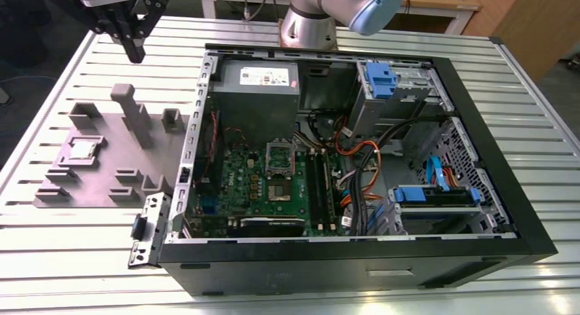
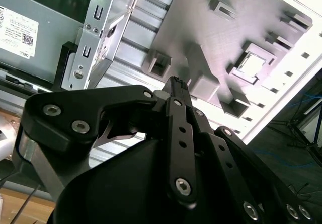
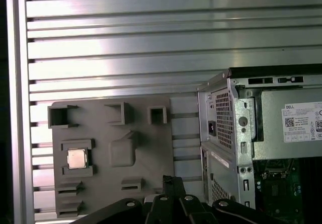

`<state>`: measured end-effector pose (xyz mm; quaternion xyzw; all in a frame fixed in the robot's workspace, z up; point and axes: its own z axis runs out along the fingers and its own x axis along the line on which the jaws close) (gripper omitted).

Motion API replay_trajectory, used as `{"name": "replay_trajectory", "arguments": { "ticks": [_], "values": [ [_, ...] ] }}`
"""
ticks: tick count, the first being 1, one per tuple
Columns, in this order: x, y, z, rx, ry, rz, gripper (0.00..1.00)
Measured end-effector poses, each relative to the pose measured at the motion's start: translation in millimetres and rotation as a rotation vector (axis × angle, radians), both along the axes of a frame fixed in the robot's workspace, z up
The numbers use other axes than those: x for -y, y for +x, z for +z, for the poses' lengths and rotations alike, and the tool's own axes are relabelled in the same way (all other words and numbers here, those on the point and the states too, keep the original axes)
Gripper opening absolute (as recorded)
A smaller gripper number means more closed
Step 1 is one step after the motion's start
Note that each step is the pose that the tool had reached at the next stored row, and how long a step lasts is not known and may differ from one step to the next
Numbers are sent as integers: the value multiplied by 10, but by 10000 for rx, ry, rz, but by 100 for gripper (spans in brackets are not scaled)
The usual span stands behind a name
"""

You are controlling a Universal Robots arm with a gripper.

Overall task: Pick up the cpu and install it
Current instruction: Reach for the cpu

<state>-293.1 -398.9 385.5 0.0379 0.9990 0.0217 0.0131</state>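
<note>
- Silver-grey cpu (image 1: pixel 83 149) sits in a recess of the moulded plate (image 1: pixel 95 186), at the exterior view's left.
- We see the hand (image 1: pixel 136 56) upper left there, closed tight and empty.

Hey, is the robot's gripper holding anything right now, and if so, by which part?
Nothing is held. The gripper hangs empty, apart from the small flat square silver-grey cpu, which lies in its recess on the grey-purple moulded plate.

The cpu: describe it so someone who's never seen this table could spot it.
Find the open computer case; toward the exterior view's left of it lies a grey-purple moulded plate. The cpu sits in a square recess near the plate's edge farthest from the case. It's the only shiny silver square among dull blocks.
</note>
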Motion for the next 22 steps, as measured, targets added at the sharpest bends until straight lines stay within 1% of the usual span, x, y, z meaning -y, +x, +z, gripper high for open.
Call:
{"name": "replay_trajectory", "arguments": {
  "ticks": [5, 14, 22],
  "values": [
    [0, -26, 0, 0, 0, 0, 11],
    [0, -101, -3, 0, 0, 1, 11],
    [0, -134, -3, 0, 0, 0, 11]
  ]
}}
